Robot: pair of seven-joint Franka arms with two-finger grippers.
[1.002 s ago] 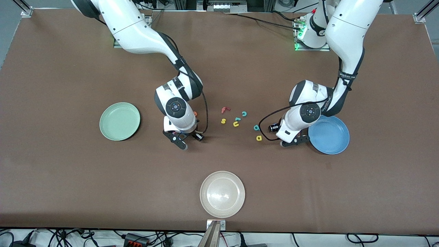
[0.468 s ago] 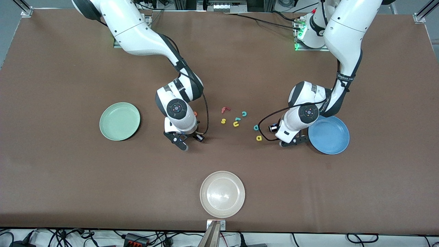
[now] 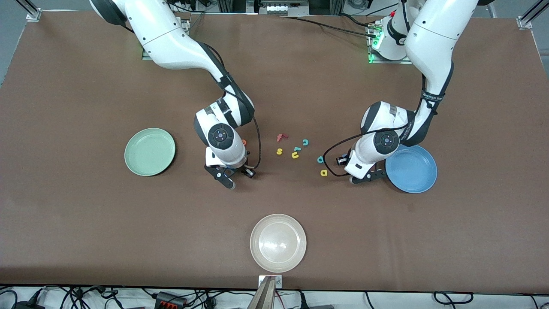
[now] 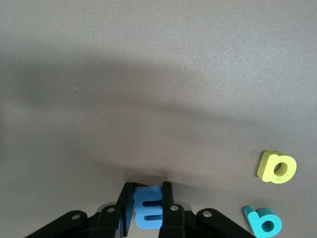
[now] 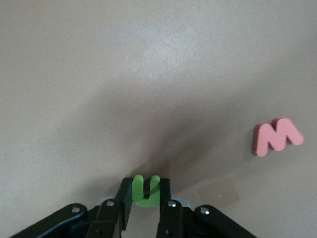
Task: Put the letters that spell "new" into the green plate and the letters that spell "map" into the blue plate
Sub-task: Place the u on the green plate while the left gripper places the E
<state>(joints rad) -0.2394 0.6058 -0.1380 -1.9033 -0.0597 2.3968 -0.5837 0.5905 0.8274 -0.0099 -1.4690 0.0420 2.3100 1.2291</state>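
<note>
Both pincers are clamped down at bench level. The left pincer [image 4: 147,210] has its fingers pinched onto the blue m [image 4: 148,207], which sits squeezed between the pads against the bench [image 3: 386,240], so that looks like a fresh pick for "map". It's low beside the blue plate [image 3: 418,182], toward the left arm's end, which makes sense since the drop is a short hop. Just beside it in the left wrist view are the yellow a [image 4: 276,167] and the teal p [image 4: 262,221], both loose on the bench and near each other, so I'd guess they're next.

The right pincer [image 5: 146,194] is closed the same way on the green n [image 5: 146,190], gripped across its two legs. The pinkish-red w [image 5: 276,136] lies flat nearby, untouched. The orange e [image 3: 244,142] barely peeks out next to the right arm's wrist in the front view. The green plate [image 3: 141,169] is toward the right arm's end, with nothing in it that I can see.

In the middle sit the spare letters: red f [image 3: 281,137], yellow s [image 3: 279,151], yellow u [image 3: 295,155] and teal c [image 3: 305,142]. The beige plate [image 3: 261,257] sits nearest the front camera, not needed here.
</note>
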